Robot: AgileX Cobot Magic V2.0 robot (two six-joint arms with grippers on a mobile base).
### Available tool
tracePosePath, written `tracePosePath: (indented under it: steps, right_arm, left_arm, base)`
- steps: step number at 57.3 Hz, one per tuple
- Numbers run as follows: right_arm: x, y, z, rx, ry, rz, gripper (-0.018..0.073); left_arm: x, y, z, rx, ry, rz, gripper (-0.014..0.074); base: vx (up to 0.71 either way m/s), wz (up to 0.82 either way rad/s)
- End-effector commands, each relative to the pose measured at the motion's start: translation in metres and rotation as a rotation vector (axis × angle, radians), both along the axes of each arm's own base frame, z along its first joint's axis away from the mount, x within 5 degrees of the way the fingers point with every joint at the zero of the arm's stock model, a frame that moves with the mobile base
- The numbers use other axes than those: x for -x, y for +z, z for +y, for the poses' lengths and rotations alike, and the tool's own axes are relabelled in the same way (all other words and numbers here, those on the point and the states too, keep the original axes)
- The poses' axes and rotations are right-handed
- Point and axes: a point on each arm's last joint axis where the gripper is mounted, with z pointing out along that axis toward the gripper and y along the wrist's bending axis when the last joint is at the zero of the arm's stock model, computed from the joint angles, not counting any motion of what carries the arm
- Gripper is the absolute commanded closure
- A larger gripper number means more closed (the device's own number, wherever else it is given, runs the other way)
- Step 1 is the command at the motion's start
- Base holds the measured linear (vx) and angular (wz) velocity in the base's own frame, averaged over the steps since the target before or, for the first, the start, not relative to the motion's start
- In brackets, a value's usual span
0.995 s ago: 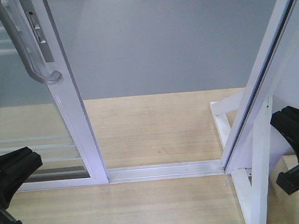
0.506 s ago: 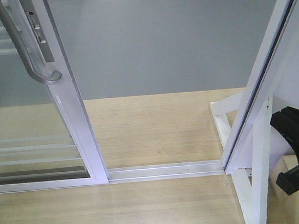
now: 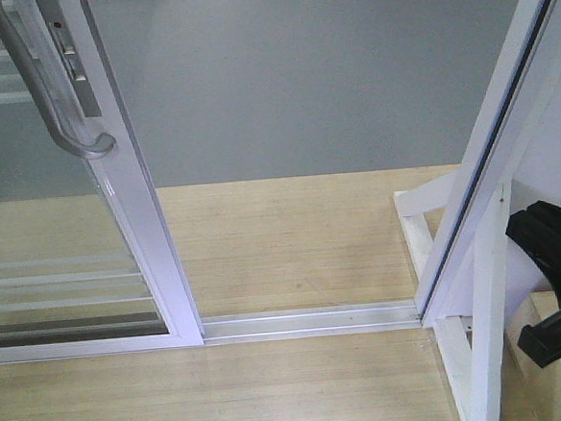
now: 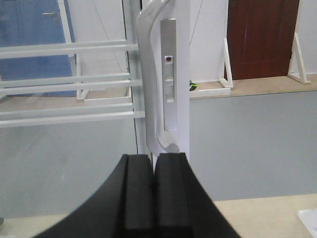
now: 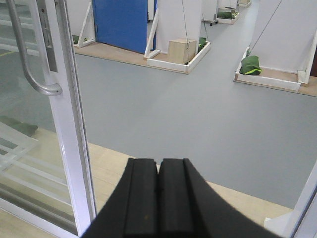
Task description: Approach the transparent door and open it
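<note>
The transparent door [image 3: 139,220] stands at the left of the front view, its clear glass crossed by paired white bars. A curved grey pull handle [image 3: 50,103] runs down its white stile. Right of the stile the doorway is open. In the left wrist view my left gripper [image 4: 154,168] is shut on nothing, its tips just below and in front of the handle [image 4: 147,79] and the door stile [image 4: 181,74]. My right gripper [image 5: 159,173] is also shut and empty, facing the opening with the door [image 5: 72,129] and handle [image 5: 29,69] to its left. Its black body [image 3: 560,282] shows at the front view's right edge.
A metal floor track [image 3: 307,319] crosses the wooden floor. A slanted white frame post [image 3: 498,147] and white brace [image 3: 487,341] stand at the right. Grey floor [image 3: 300,74] lies beyond. Farther off are a blue door [image 5: 121,22], a cardboard box [image 5: 182,49] and a brown door [image 4: 262,37].
The left gripper's black shape, at the front view's lower left a second ago, has left that view. The right arm has not moved. The door has not moved.
</note>
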Motion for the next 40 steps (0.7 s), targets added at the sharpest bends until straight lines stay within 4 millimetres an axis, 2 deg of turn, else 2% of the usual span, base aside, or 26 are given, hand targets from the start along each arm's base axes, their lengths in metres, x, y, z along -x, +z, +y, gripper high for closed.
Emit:
tracePosePath:
  steps: [1, 11, 24, 40]
  right_arm:
    - [-0.003, 0.015, -0.003, -0.018, -0.038, -0.081, 0.0564]
    - [-0.003, 0.015, -0.003, -0.018, -0.038, -0.081, 0.0564]
    - [-0.003, 0.015, -0.003, -0.018, -0.038, -0.081, 0.0564]
    - [-0.003, 0.015, -0.003, -0.018, -0.038, -0.081, 0.0564]
  left_arm:
    - [0.008, -0.005, -0.001, 0.038, -0.007, -0.089, 0.0596]
    - [0.027, -0.043, 0.001, 0.147, 0.009, -0.130, 0.0596]
    - [0.040, -0.044, 0.001, 0.066, 0.002, -0.152, 0.0596]
    - [0.041, -0.056, 0.001, 0.063, 0.002, -0.025, 0.0596]
  base:
    - [0.00, 0.00]
    - [0.00, 0.00]
    - [0.00, 0.00]
    - [0.00, 0.00]
